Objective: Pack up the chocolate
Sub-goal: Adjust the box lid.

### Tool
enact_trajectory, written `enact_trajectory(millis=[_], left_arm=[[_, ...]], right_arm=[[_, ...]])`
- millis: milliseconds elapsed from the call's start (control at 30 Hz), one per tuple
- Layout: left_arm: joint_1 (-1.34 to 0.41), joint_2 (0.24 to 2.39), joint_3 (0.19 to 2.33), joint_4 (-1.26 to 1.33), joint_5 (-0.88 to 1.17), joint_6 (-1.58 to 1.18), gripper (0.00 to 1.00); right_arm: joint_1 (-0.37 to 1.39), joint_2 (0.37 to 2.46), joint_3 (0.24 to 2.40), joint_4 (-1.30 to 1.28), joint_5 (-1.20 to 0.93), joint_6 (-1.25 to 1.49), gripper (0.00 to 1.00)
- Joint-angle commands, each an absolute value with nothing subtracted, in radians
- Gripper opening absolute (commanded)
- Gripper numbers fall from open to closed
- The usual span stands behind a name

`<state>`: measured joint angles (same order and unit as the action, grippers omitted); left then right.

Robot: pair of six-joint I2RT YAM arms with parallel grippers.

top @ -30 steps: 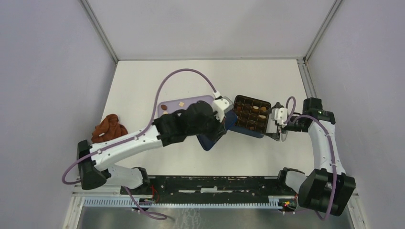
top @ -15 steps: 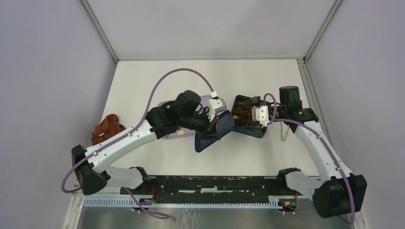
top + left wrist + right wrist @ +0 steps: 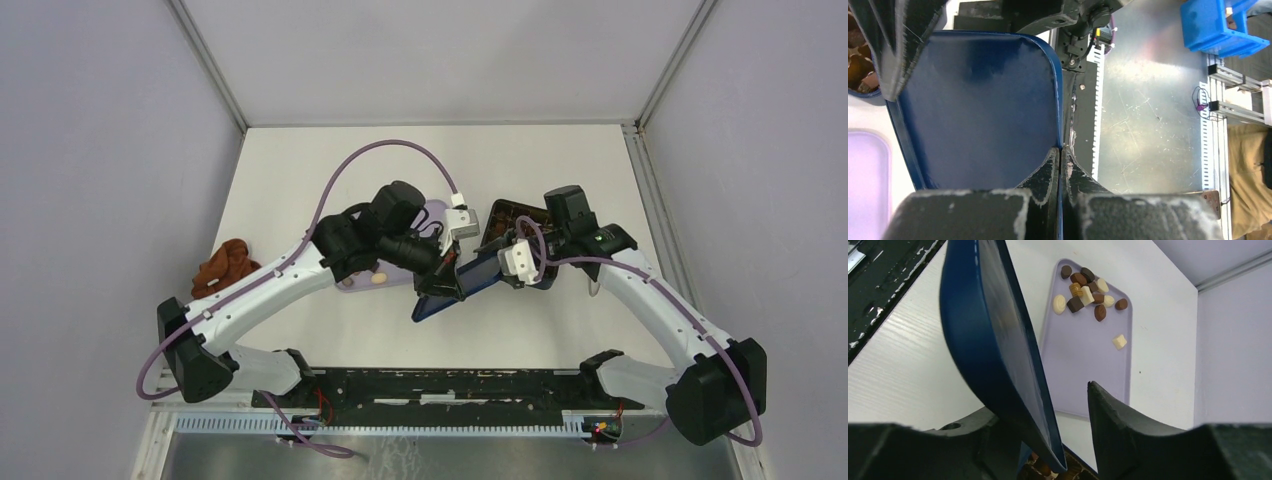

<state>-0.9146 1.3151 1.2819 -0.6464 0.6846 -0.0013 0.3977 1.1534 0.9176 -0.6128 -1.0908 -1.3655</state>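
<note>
My left gripper [image 3: 1061, 150] is shut on the edge of a dark blue box lid [image 3: 978, 110], holding it tilted on edge above the table [image 3: 455, 295]. My right gripper [image 3: 1068, 415] straddles the lid's [image 3: 993, 335] opposite rim. Its jaws are open, with a gap between the rim and one finger [image 3: 1108, 415]. Several pieces of chocolate [image 3: 1088, 290], brown and cream, lie on a lilac tray [image 3: 1088, 365]. The compartment box [image 3: 508, 222], with more chocolate [image 3: 858, 70] inside, sits just behind the lid, mostly hidden by the arms.
A reddish-brown cloth [image 3: 228, 266] lies at the table's left edge. The lilac tray [image 3: 350, 285] is under my left arm, with several chocolates [image 3: 378, 279] showing. The black base rail [image 3: 450, 385] runs along the near edge.
My left gripper has tipped the lid up on edge and drawn it slightly nearer. My right arm has swung left from the box's right side to the lid, and its jaws have narrowed.
</note>
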Motion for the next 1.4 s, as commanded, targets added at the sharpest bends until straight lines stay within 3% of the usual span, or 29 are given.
enact_trajectory(millis=[0,67,167,233,267,300,367,433,533,933,1067,1267,1367], left_arm=[[-0.904,1.305,1.342,-0.649,0.780,0.083,0.02],[-0.904,1.312,1.348,-0.659,0.790,0.092,0.02],[-0.899,1.316,1.354,-0.666,0.795,0.094,0.02],[-0.893,1.307,1.357,-0.648,0.761,0.069,0.02],[-0.889,1.287,1.353,-0.626,0.727,0.047,0.03],[-0.882,1.262,1.341,-0.594,0.685,0.024,0.09],[-0.874,1.187,1.310,-0.518,0.502,-0.047,0.41],[-0.870,1.105,1.285,-0.464,0.236,-0.108,0.65],[-0.871,0.996,1.254,-0.429,-0.084,-0.171,0.84],[-0.871,0.785,0.852,-0.264,-0.217,-0.462,0.88],[-0.871,0.807,0.754,-0.148,-0.213,-0.515,0.91],[-0.871,0.944,0.711,-0.025,-0.205,-0.587,0.96],[-0.870,1.030,0.726,0.038,-0.180,-0.598,0.97]], right_arm=[[0.402,1.137,0.934,-0.704,-1.104,-1.451,0.48],[0.402,1.137,0.936,-0.753,-1.144,-1.495,0.37],[0.404,1.133,0.956,-0.837,-1.180,-1.557,0.11],[0.403,1.123,0.975,-0.878,-1.172,-1.554,0.00],[0.403,1.113,0.980,-0.879,-1.157,-1.523,0.00],[0.403,1.102,0.980,-0.873,-1.136,-1.488,0.00],[0.400,1.067,0.959,-0.815,-1.087,-1.369,0.00],[0.390,1.019,0.905,-0.692,-1.031,-1.190,0.00],[0.340,0.992,0.861,-0.572,-0.994,-0.968,0.00],[-0.097,1.193,0.815,-0.269,-1.243,0.158,0.00],[-0.145,1.264,0.776,-0.224,-1.247,0.314,0.00],[-0.160,1.293,0.616,0.180,-1.247,0.678,0.00],[-0.187,1.324,0.599,0.249,-1.243,0.747,0.00]])
